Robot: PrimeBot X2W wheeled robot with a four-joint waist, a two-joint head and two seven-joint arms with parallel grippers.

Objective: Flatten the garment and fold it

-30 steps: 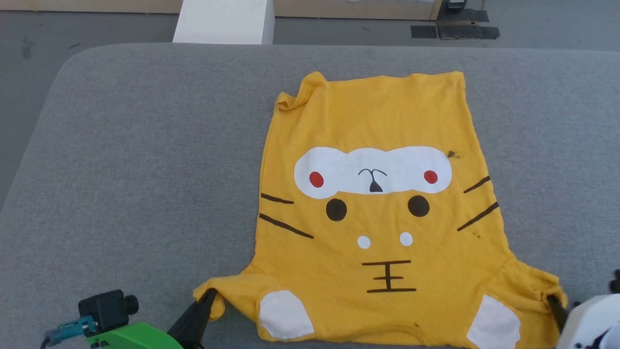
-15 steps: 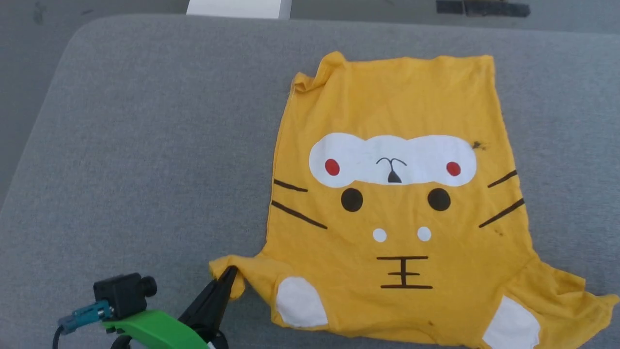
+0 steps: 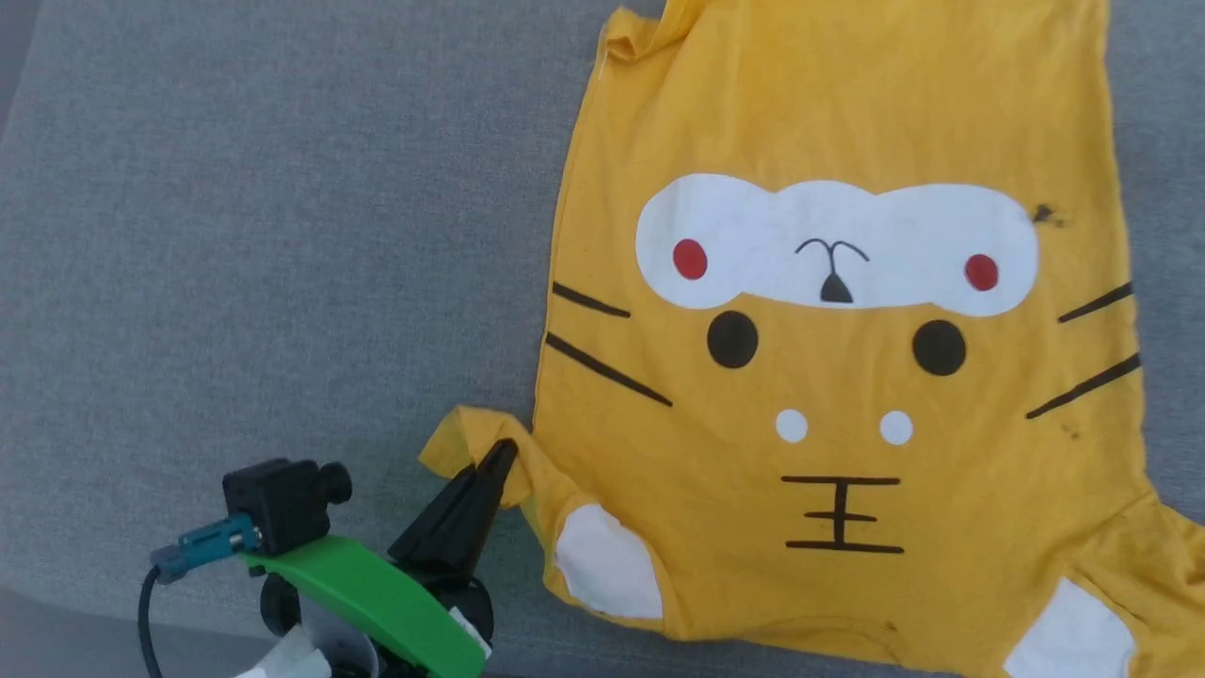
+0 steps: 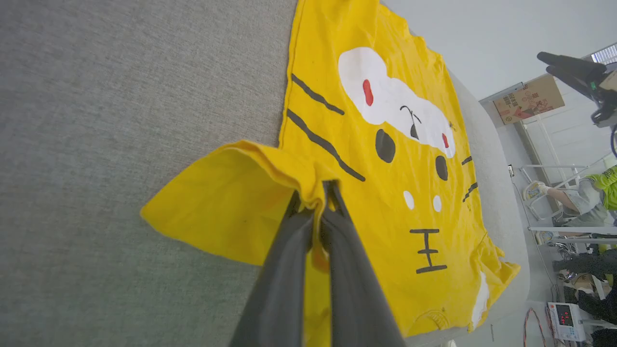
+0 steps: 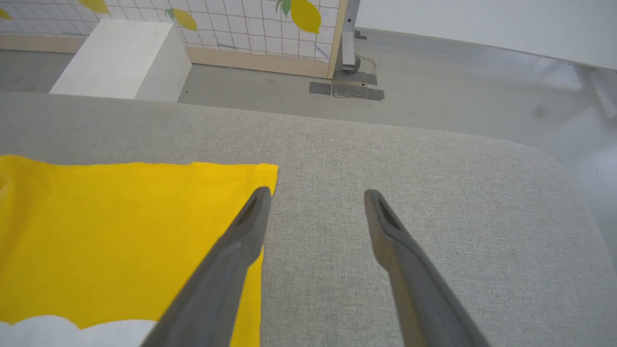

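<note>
Indoor workshop or test lab: grey padded worktable [image 5: 385, 159], lemon-print partition [image 5: 270, 24] beyond its far edge, cardboard box [image 4: 529, 99], metal racks [image 4: 569, 229], digital meter [image 4: 564, 320].

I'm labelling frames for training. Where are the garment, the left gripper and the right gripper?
garment [image 3: 847, 122]: head view, plain yellow cloth, upper middle.
left gripper [image 3: 502, 454]: head view, closed fingertips pinching the cloth.
right gripper [image 5: 316, 193]: right wrist view, gap between its open fingertips.

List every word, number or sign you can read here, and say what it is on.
"王": black print on the garment.
Box in the left wrist view: print too small to read.
Meter in the same view: red digits too blurred to read.
</note>
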